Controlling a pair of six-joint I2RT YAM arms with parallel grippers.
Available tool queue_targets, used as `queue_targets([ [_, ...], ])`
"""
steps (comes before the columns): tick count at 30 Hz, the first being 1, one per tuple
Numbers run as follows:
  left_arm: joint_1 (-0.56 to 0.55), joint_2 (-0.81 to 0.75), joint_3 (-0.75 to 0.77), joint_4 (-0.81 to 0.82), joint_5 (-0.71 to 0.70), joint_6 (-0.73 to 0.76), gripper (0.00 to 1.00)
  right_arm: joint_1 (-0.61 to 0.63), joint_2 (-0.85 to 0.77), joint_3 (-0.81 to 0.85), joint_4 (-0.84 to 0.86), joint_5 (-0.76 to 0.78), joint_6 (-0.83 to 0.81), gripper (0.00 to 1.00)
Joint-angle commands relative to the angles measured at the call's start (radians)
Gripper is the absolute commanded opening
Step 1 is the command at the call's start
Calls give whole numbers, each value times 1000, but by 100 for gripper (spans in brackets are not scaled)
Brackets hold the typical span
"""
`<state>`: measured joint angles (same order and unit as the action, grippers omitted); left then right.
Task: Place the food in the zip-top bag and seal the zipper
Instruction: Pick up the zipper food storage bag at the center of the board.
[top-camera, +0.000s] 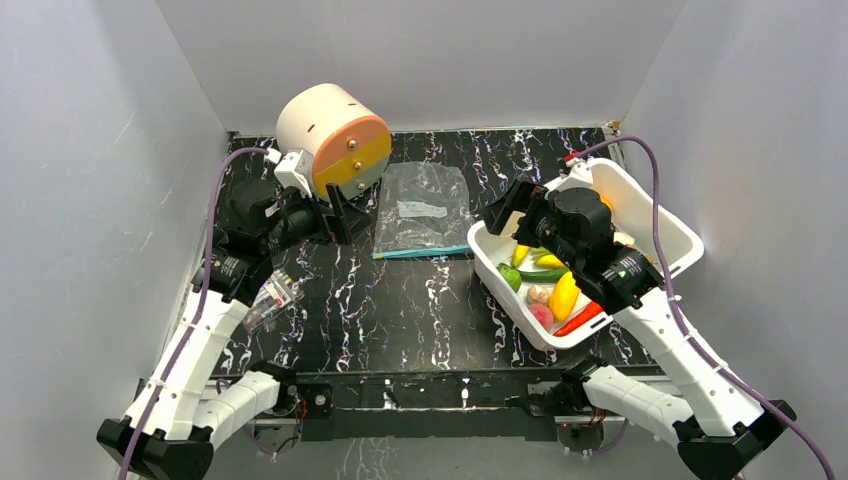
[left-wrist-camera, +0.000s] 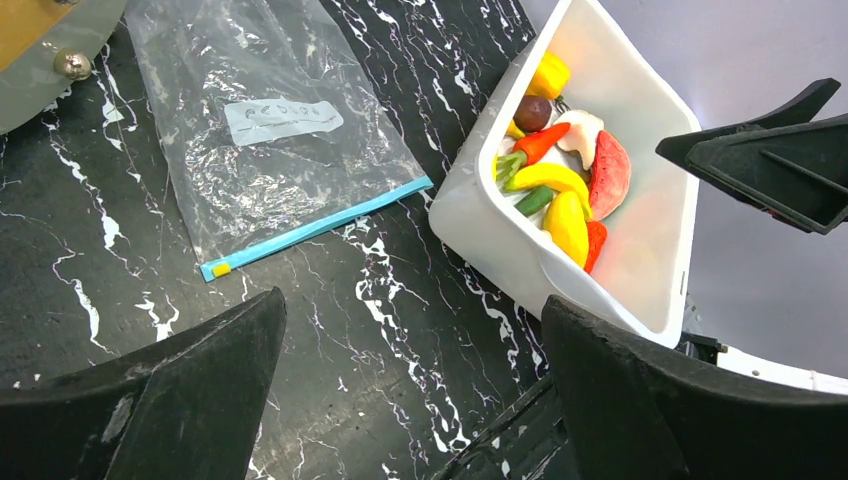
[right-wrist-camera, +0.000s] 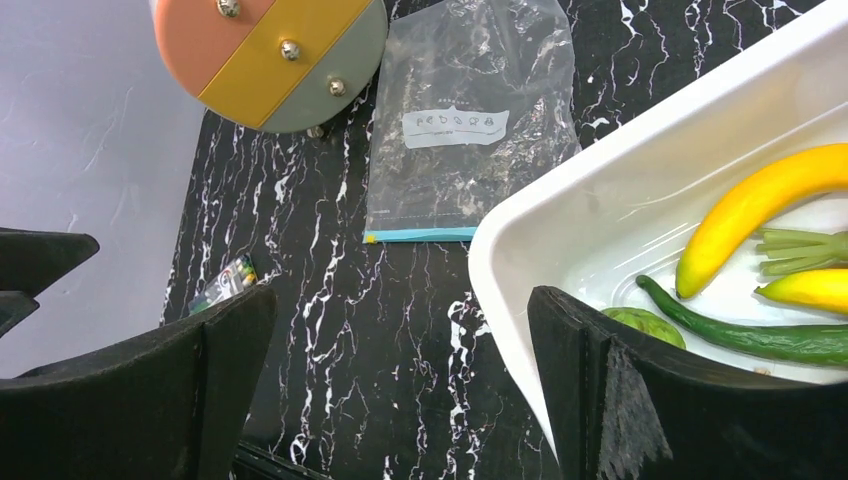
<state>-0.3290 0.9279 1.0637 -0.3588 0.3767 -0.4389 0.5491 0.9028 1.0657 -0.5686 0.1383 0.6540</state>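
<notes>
Zip-top bag (top-camera: 423, 208) flat, empty; food (top-camera: 550, 285) sits in white tub (left-wrist-camera: 480, 230). Left gripper (left-wrist-camera: 410, 310), right gripper (right-wrist-camera: 400, 300) both spread wide, holding nothing. Best: pinch bag mouth open before fetching banana (right-wrist-camera: 750, 215).

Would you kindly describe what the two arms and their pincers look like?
The left arm and right arm have white shells, black joints and a lilac cable each. The left pincer and right pincer are black, with broad wedge-shaped fingers.
</notes>
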Motion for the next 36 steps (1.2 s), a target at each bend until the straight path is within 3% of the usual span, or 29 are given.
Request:
queue_targets([
  [1, 8, 2, -2, -2, -12, 4, 98, 5, -15, 17, 35, 29, -16, 98],
  [11, 8, -18, -87, 22, -45, 40, 99, 5, 49, 45, -13, 72, -60, 98],
  [18, 7, -42, -172, 21, -76, 57, 98, 5, 194, 83, -145, 252, -66, 97],
  [20, 7, -51, -189, 13, -85, 63, 98, 5, 242, 93, -190, 328, -59, 92],
  [23, 8, -84, -226, 35, -104, 62, 98, 1, 299, 94, -257, 507, 2, 64],
  [24, 7, -99, -237, 47, -113, 60, 98, -6, 312, 93, -271, 534, 23, 61],
  [29, 7, -158, -303, 78, -179, 55, 98, -66, 319, 77, -248, 541, 82, 53],
  [36, 7, -192, -345, 99, -171, 65, 98, -239, 349, 58, -152, 422, 105, 50],
])
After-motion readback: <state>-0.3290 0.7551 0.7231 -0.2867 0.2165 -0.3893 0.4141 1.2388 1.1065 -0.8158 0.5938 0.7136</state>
